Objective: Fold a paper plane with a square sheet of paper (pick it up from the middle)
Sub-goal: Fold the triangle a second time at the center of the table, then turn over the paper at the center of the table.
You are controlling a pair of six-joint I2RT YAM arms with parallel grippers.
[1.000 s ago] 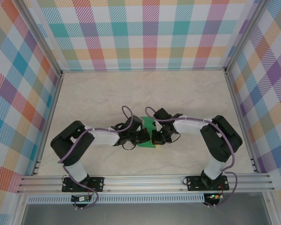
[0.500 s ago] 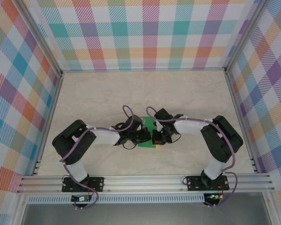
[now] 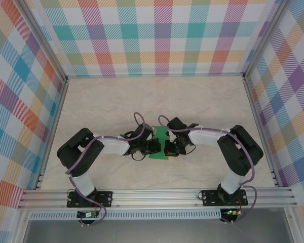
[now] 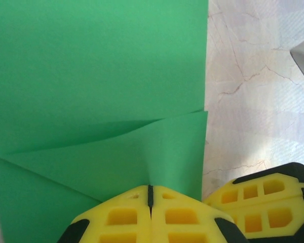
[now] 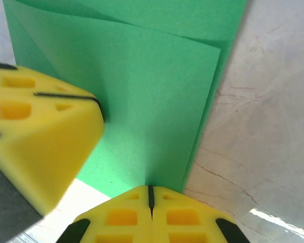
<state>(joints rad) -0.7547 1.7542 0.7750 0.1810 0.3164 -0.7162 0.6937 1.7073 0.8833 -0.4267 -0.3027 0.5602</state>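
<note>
**Both grippers closed, tips on the folded green sheet at worktop centre**

Worktop: pale marbled surface, plaid walls on three sides.

Left arm and right arm: both bent inward, meeting just below the middle of the top frame.

Square sheet of paper: bright green, lying flat on the worktop between the two wrists and mostly covered by them from above. In the left wrist view the sheet carries a folded-over flap with a slanted edge across the frame. The right wrist view shows the same layered fold near the top.

Left gripper: yellow fingers pressed together, tips on the folded flap.

Right gripper: fingers likewise together, tips at the sheet's edge, just beside the left gripper.

Cannot tell whether either one pinches the paper or only presses on it.
</note>
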